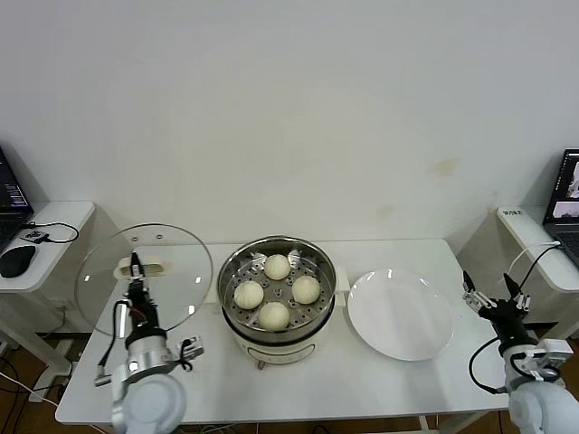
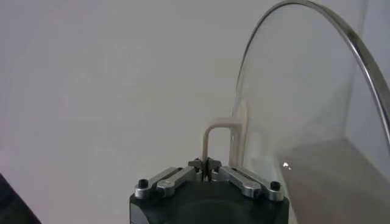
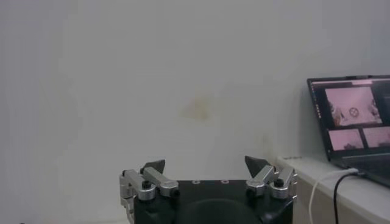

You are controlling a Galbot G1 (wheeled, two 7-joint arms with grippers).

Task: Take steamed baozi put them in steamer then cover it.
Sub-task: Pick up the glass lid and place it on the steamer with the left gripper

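Note:
Several cream-white baozi [image 1: 277, 267] sit on the perforated tray inside the shiny steamer [image 1: 277, 250] at the table's middle. My left gripper [image 1: 136, 268] is shut on the cream bar handle [image 2: 214, 140] of the clear glass cover [image 1: 145, 276], holding it tilted up on edge to the left of the steamer. The cover [image 2: 304, 103] fills one side of the left wrist view. My right gripper [image 1: 493, 294] is open and empty, raised at the table's right end, fingertips [image 3: 155, 165] wide apart.
An empty white plate [image 1: 401, 315] lies right of the steamer. Side desks stand at both ends: one with a mouse [image 1: 16, 260] on the left, one with a laptop [image 1: 566, 203] on the right. The wall is close behind.

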